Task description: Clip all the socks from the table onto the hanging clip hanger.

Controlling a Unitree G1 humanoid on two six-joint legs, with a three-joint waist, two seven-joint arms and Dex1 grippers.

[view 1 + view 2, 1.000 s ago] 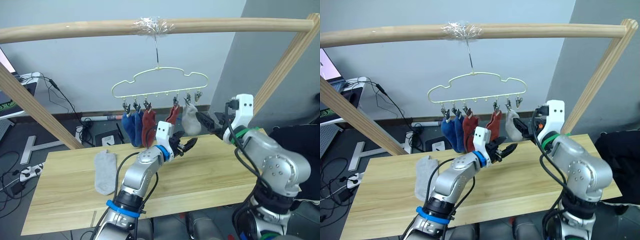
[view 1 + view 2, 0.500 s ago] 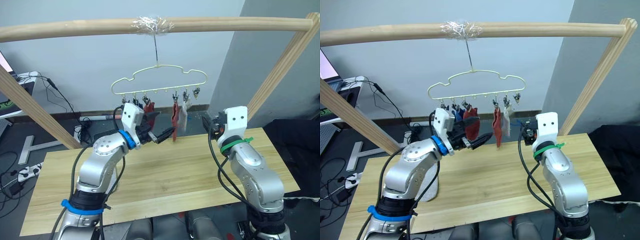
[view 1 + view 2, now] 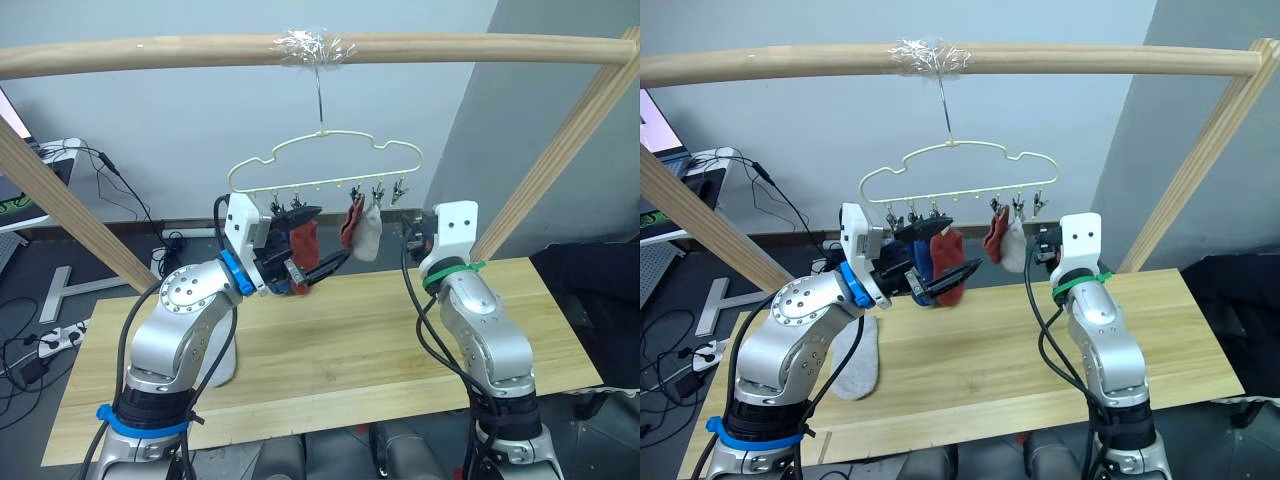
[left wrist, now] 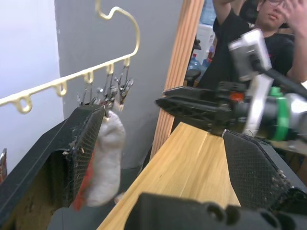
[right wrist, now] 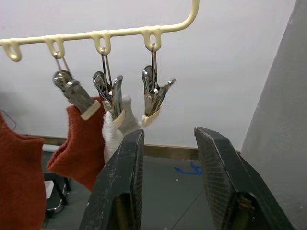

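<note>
The pale yellow-green clip hanger (image 3: 322, 162) hangs from the wooden bar. Clipped to it are blue socks (image 3: 921, 262), two rust red socks (image 3: 303, 243) (image 3: 350, 222) and a light grey sock (image 3: 369, 234). Its end clip (image 5: 154, 93) is empty. Another light grey sock (image 3: 856, 356) lies flat on the table (image 3: 400, 340), partly hidden by my left arm. My left gripper (image 3: 322, 244) is open, raised in front of the hanging blue and red socks, holding nothing. My right gripper (image 5: 168, 143) points at the empty clip from just below, its fingers (image 5: 125, 182) apart with nothing between them.
A thick wooden pole frame (image 3: 150, 55) spans overhead, with slanted legs at the left (image 3: 60, 205) and right (image 3: 550, 170). A person (image 4: 254, 19) stands behind the right side. Cables and a power strip lie on the floor at the left.
My left arm has drawn back and lifted to the hanging socks, its fingers spreading wider. My right gripper's fingers have narrowed. The hanger has swung slightly.
</note>
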